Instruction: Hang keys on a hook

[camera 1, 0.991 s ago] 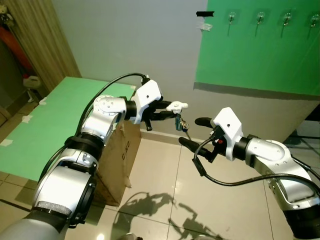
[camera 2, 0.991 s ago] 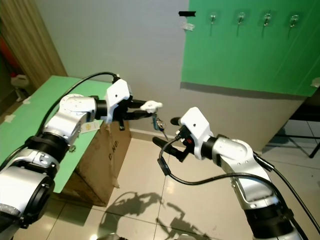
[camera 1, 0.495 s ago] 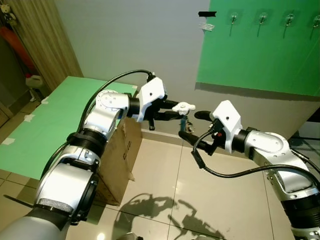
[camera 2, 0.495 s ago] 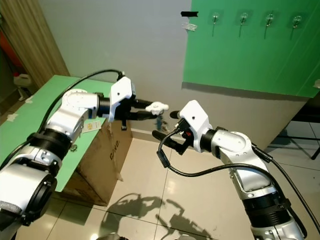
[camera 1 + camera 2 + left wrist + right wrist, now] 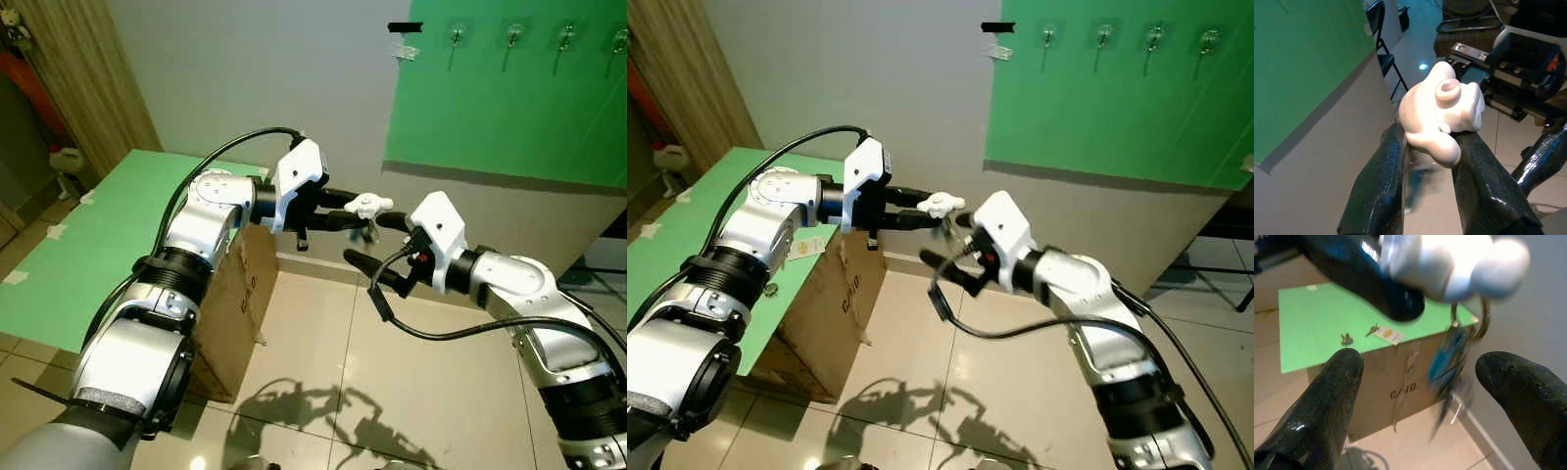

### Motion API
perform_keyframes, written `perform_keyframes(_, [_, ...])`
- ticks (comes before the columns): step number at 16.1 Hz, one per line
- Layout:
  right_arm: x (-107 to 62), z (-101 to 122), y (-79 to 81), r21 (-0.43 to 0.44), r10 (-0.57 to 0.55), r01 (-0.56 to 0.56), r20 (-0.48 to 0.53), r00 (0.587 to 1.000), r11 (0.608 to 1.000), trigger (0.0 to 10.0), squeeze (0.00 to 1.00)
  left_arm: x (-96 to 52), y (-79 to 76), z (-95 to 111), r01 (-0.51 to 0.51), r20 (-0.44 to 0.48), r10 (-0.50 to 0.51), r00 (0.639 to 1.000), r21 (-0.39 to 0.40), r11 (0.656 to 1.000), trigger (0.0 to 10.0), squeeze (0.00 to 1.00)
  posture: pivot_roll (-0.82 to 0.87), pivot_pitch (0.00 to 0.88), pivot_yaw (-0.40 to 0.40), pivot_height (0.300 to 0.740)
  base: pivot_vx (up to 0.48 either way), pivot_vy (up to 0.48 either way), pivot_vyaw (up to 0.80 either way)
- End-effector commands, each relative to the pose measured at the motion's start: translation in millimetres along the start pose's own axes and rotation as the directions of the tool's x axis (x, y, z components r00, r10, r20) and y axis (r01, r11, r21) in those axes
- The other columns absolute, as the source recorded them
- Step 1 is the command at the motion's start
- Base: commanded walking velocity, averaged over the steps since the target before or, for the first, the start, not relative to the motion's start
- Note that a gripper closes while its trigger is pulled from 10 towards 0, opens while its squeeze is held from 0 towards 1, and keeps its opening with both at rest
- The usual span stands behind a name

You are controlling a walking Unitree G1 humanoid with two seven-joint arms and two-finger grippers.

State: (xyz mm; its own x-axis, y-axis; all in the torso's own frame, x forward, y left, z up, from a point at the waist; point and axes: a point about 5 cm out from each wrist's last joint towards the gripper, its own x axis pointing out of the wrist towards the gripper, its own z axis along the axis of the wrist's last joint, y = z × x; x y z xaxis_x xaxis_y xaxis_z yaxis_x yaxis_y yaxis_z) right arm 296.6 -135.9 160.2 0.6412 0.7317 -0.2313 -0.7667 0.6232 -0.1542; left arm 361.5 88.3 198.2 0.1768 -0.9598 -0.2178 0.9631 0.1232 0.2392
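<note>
My left gripper (image 5: 364, 211) is shut on the white figurine charm (image 5: 367, 204) of a key ring, held out at chest height in front of the wall. The keys (image 5: 1449, 357), one with a blue head, dangle below the charm (image 5: 1442, 110) and look blurred. My right gripper (image 5: 378, 245) is open, one finger (image 5: 1327, 406) on each side of the hanging keys, not touching them. A row of several small hooks (image 5: 457, 37) sits high on the green wall panel (image 5: 509, 108), up and to the right of both grippers.
A green-topped table (image 5: 118, 225) on a cardboard box (image 5: 240, 304) stands at the left, with a small key and tag (image 5: 1387, 335) lying on it. Tiled floor (image 5: 323, 372) lies below the arms. Black tape (image 5: 404, 26) marks the wall beside the hooks.
The left arm has carried the keys further right and slightly up. The right gripper has risen and closed in, so its open fingers now flank the dangling keys.
</note>
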Motion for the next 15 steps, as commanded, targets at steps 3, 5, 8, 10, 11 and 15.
perform_keyframes(3, [-0.2, 7, -4.3, -0.010, -0.024, 0.024, 0.027, 0.999, 1.000, 10.0, 0.00, -2.4, 5.2, 15, 0.017, 0.007, -0.017, 1.000, 0.043, 0.999, 10.0, 0.00, -0.20, 0.000, 0.061, 0.740, 0.000, 0.000, 0.00])
perform_keyframes(5, [-0.9, 8, -5.0, -0.010, -0.023, 0.024, 0.030, 0.999, 1.000, 10.0, 0.00, -4.6, 4.5, 12, 0.032, -0.008, -0.032, 0.999, 0.041, 0.999, 10.0, 0.00, -0.20, 0.000, 0.061, 0.740, 0.000, 0.000, 0.00])
perform_keyframes(8, [-6.2, 8, -9.0, -0.022, -0.009, 0.010, 0.012, 1.000, 1.000, 10.0, 0.00, -17.1, 5.2, 11, 0.104, -0.035, -0.102, 0.994, 0.059, 0.993, 10.0, 0.00, -0.19, 0.000, 0.065, 0.740, 0.000, 0.000, 0.00])
perform_keyframes(10, [-9.9, 8, -10.1, -0.030, 0.016, -0.016, -0.008, 1.000, 0.999, 10.0, 0.00, -24.8, 6.8, 12, 0.151, -0.055, -0.148, 0.987, 0.061, 0.987, 10.0, 0.00, -0.20, 0.000, 0.067, 0.740, 0.000, 0.000, 0.00])
perform_keyframes(11, [-10.8, 8, -10.3, -0.030, 0.022, -0.022, -0.011, 1.000, 0.999, 10.0, 0.00, -26.5, 7.3, 12, 0.160, -0.065, -0.156, 0.986, 0.061, 0.985, 10.0, 0.00, -0.20, 0.000, 0.067, 0.740, 0.000, 0.000, 0.00])
perform_keyframes(15, [-16.2, 16, -7.4, 0.027, 0.105, -0.105, 0.012, 0.994, 0.994, 10.0, 0.00, -31.9, 10.6, 17, 0.209, -0.092, -0.201, 0.975, 0.085, 0.974, 10.0, 0.00, -0.20, 0.000, 0.070, 0.740, 0.000, 0.000, 0.00])
